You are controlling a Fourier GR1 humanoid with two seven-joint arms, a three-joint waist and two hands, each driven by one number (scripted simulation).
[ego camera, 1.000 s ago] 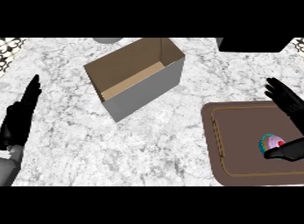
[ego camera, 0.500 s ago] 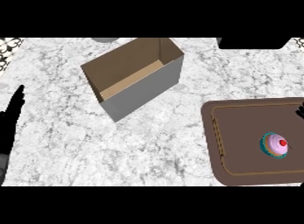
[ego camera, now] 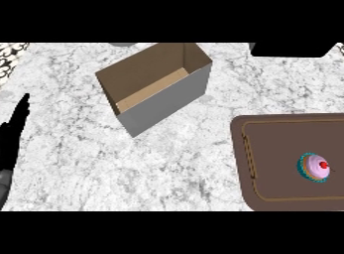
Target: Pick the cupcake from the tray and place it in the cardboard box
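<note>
A cupcake (ego camera: 315, 168) with pink frosting, a red cherry and a teal wrapper stands on the brown tray (ego camera: 277, 134) at the lower right of the head view. Nothing touches it. The open cardboard box (ego camera: 156, 84) sits at the upper middle of the marble counter, empty, its opening facing up. My left hand (ego camera: 6, 141) rests at the far left edge with straight fingers pointing up, far from both box and tray. My right hand does not show.
A dark object (ego camera: 290, 48) lies at the top right edge, and a small grey thing (ego camera: 122, 44) at the top. A patterned surface (ego camera: 0, 62) borders the counter's upper left.
My right hand, which was over the tray beside the cupcake, has pulled back out of view. The cupcake stays on the tray. The left hand slid slightly left and down.
</note>
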